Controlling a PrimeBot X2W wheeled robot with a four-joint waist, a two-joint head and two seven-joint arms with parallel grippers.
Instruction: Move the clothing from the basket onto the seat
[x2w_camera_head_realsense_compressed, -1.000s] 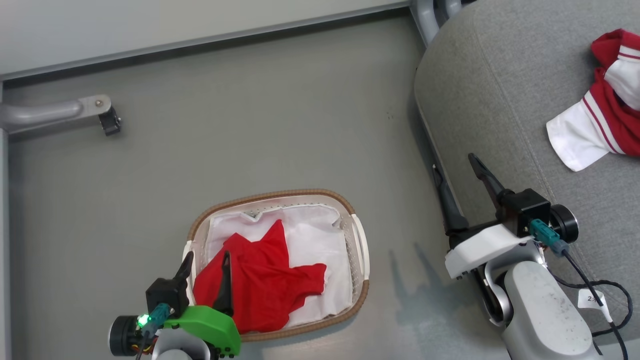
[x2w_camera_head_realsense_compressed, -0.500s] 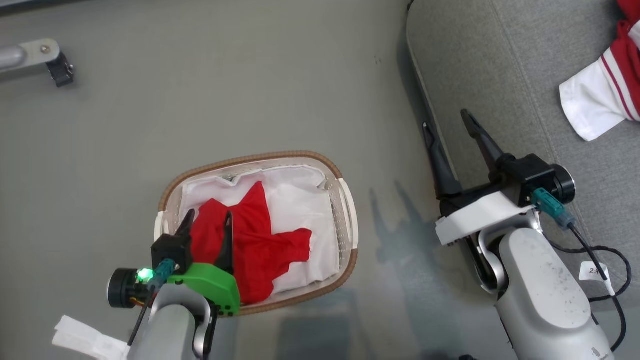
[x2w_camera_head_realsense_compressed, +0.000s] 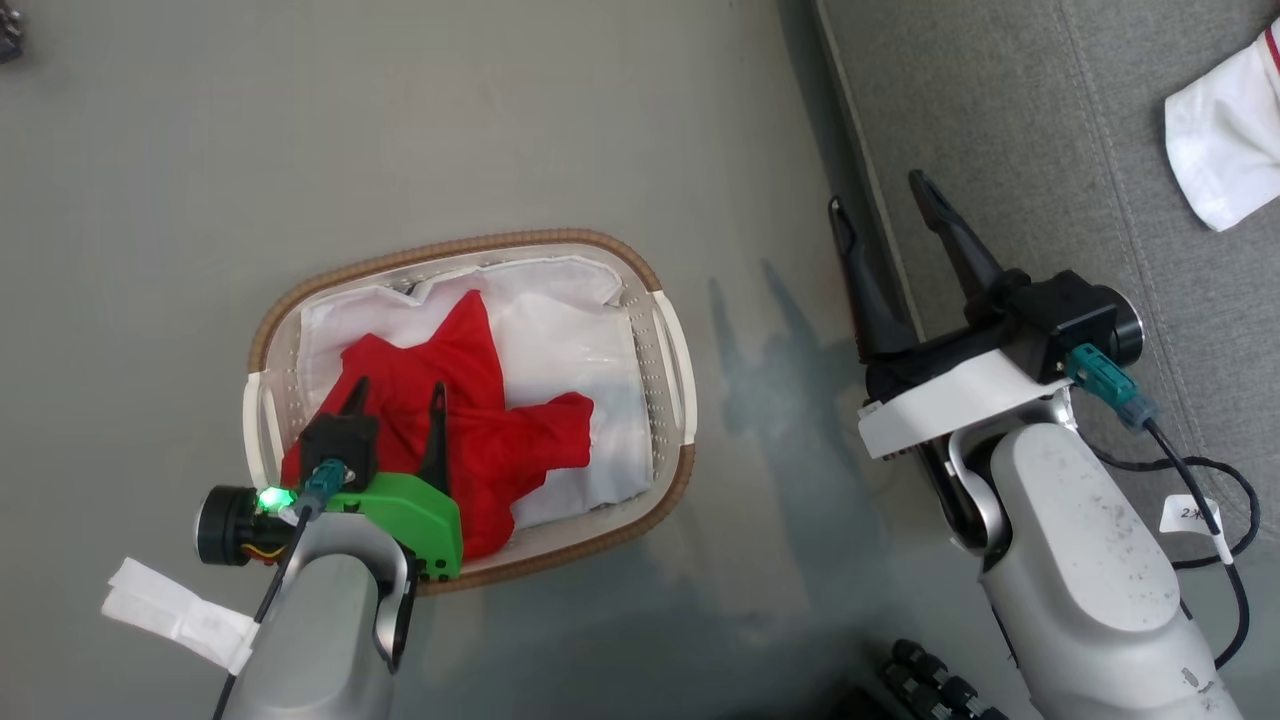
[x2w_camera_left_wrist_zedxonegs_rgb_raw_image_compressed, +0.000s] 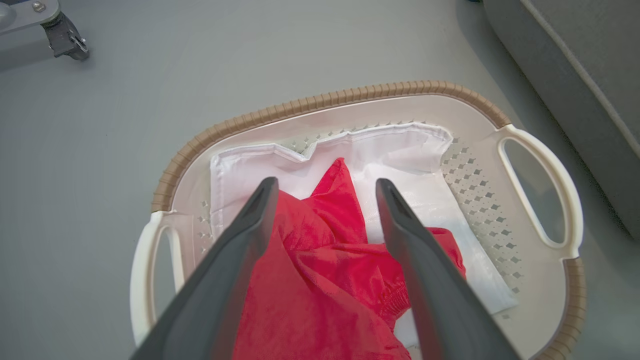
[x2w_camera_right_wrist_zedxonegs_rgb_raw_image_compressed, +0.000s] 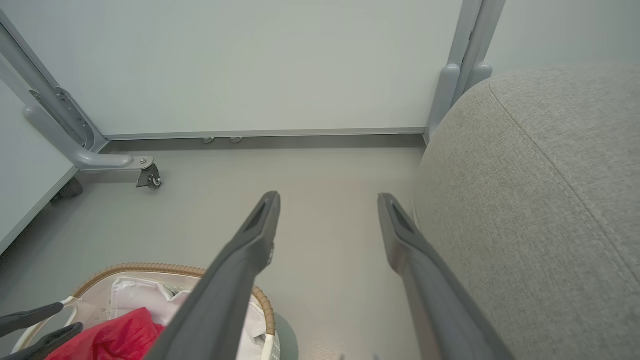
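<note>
1. Seat (x2w_camera_head_realsense_compressed: 1000, 120): you see the grey couch cushion on the right of the head view, with a white-and-red garment (x2w_camera_head_realsense_compressed: 1225, 150) lying on it at the far right edge.
2. To its left, apart from it, the basket (x2w_camera_head_realsense_compressed: 470, 245) stands on the floor (x2w_camera_head_realsense_compressed: 200, 150), lined with a white cloth (x2w_camera_head_realsense_compressed: 560, 340).
3. The red garment (x2w_camera_head_realsense_compressed: 500, 440) lies crumpled on that cloth inside the basket.
4. Your left gripper (x2w_camera_head_realsense_compressed: 399, 388) hangs over the red garment, fingers spread wide and gripping nothing. You can't tell whether the tips touch it.
5. Your right gripper (x2w_camera_head_realsense_compressed: 877, 192) is spread wide and empty over the seat's near edge.
</note>
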